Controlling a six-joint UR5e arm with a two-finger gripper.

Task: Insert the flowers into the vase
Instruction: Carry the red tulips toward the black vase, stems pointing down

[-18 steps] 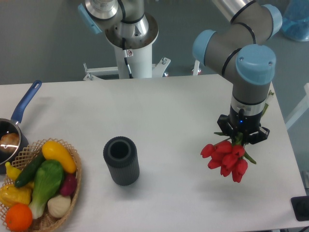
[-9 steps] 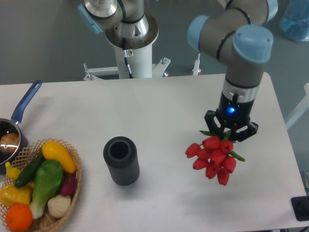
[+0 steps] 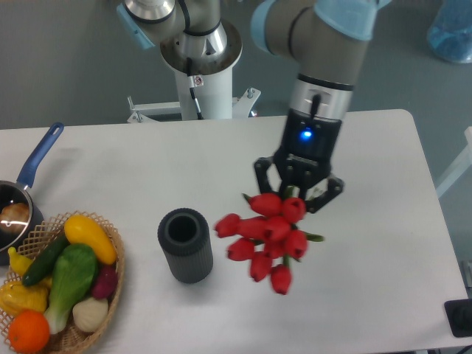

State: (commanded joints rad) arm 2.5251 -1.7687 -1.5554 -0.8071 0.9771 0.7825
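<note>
Flowers (image 3: 264,237) hang clamped beneath fingers (image 3: 264,174) — beside vase (image 3: 185,245).

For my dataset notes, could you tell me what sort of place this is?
Probably a robotics lab tabletop staged as a kitchen scene: an arm mounted on a white pedestal, a plain white table, and props like the basket of vegetables.
</note>
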